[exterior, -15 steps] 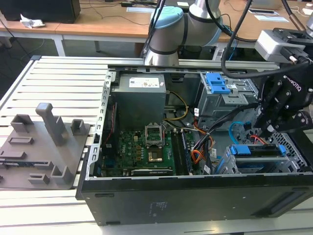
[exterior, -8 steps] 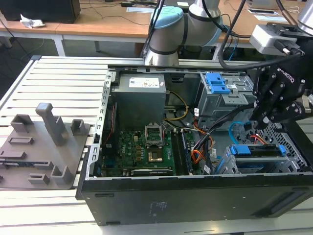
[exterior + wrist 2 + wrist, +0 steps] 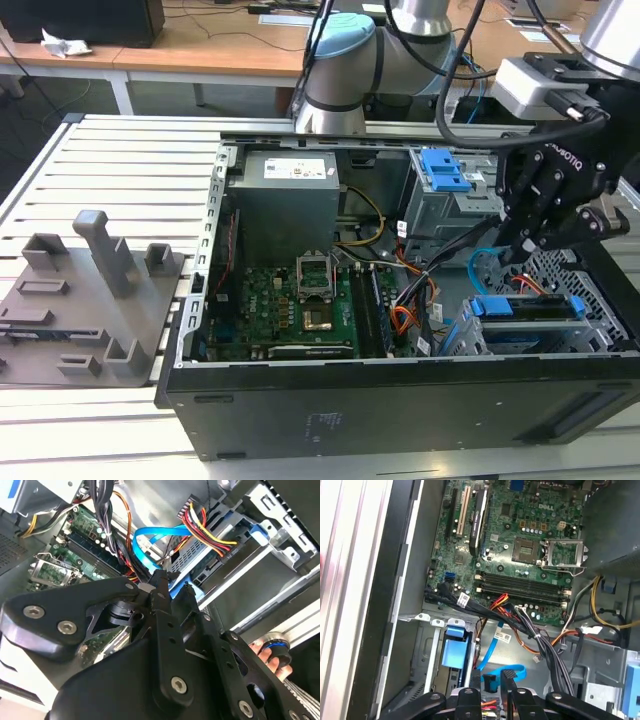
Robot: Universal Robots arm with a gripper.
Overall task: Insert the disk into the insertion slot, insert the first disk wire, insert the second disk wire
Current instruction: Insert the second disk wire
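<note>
I see the gripper [image 3: 522, 243] lowered inside the open computer case [image 3: 400, 400], at the exterior view's right side, above the insertion slot [image 3: 590, 290]. The disk [image 3: 527, 308] in its blue carrier already sits in this grey perforated cage, with its blue frame lying horizontal between the rails.

In the second wrist view the fingertips [image 3: 161, 580] stand close together just beside the second disk wire [image 3: 155, 536], the light-blue flat cable, which makes a loop next to the drive. In the first wrist view the same cable [image 3: 515, 671] curves directly in front of the two fingers [image 3: 509, 680], and one finger has a dark plug beside it. I cannot tell for sure if the jaws pinch the plug or only touch it.

The first disk wire [image 3: 207, 532], the orange, red and black bundle, runs to the back of the disk in the second wrist view, and its end seems to be at the drive's connector.

The green motherboard [image 3: 290, 300] lies on the case floor, well apart from the gripper
</note>
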